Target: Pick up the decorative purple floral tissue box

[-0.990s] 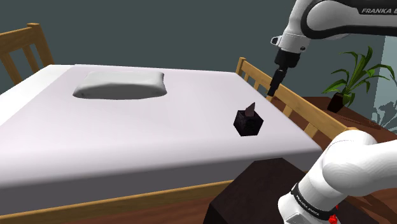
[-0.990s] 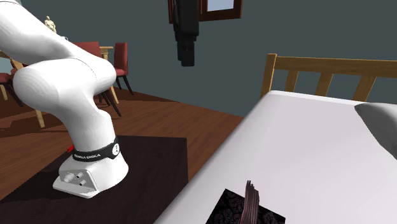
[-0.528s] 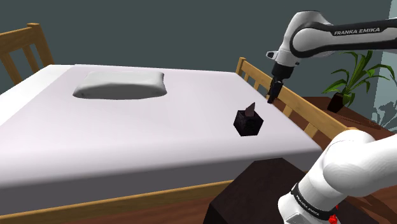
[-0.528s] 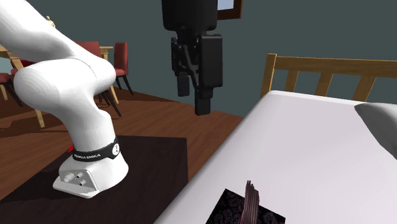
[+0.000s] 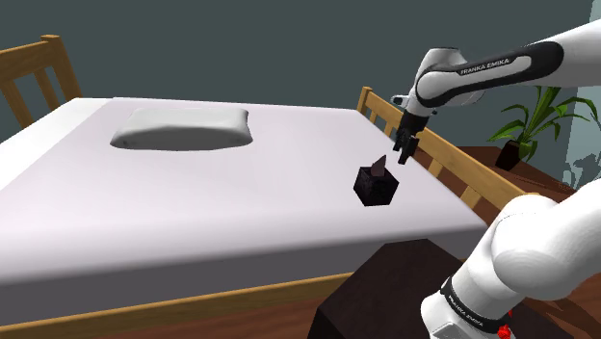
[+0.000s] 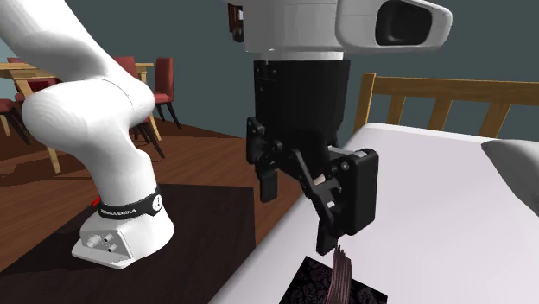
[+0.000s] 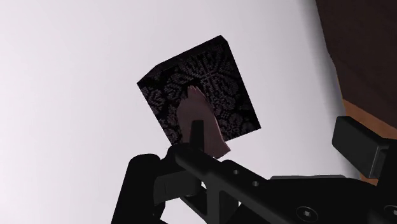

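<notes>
I identify this site as a home, bedroom type. Primary evidence: a bed with a white mattress (image 5: 193, 221), a pillow (image 5: 183, 128) near one end, and slatted wooden end frames (image 5: 453, 169). Secondary evidence: a potted plant (image 5: 528, 120) beyond the bed's corner, red dining chairs (image 6: 164, 76), a wood-plank floor (image 6: 207, 164) and dark teal walls (image 5: 289, 48).

White rounded arm (image 5: 539, 252), dark joints (image 5: 445, 85), FRANKA EMIKA lettering (image 5: 482, 67), all-black jaws.
</notes>
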Action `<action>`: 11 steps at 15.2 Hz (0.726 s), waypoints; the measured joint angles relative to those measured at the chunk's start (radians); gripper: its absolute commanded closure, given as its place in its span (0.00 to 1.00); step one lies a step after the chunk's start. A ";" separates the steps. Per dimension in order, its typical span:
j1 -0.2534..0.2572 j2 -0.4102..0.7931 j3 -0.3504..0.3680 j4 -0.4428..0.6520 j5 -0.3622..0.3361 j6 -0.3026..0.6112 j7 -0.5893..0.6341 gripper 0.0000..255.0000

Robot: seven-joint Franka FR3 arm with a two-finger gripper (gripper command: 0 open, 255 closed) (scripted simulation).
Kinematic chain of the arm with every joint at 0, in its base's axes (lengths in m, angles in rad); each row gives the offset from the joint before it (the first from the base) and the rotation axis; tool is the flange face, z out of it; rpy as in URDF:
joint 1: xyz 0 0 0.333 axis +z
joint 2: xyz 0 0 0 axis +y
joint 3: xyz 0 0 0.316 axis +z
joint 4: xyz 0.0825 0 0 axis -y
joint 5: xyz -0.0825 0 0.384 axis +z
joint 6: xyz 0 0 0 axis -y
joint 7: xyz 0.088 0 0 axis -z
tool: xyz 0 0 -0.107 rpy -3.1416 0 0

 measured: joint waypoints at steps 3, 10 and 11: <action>0.048 0.125 -0.081 0.034 0.039 0.094 -0.145 0.00; 0.104 0.313 -0.175 0.074 0.156 0.226 -0.354 0.00; 0.107 0.327 -0.178 0.072 0.168 0.239 -0.362 0.00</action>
